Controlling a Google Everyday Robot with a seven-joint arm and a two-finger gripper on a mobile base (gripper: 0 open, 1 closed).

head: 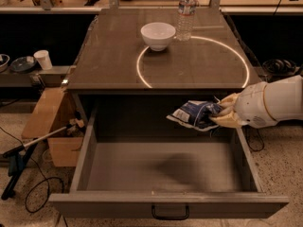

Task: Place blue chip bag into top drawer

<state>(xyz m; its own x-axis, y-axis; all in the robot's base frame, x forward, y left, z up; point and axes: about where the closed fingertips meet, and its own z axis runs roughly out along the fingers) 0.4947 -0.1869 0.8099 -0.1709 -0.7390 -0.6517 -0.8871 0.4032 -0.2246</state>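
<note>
The gripper [221,116] holds the chip bag [195,114] by its right end, above the open drawer's [161,167] back right corner.

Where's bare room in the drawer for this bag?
The top drawer has a bare floor, wall to wall. The gripper, shut on the blue chip bag, hangs over its right rear. On the countertop, the white bowl and water bottle crowd the back; the front is free.
</note>
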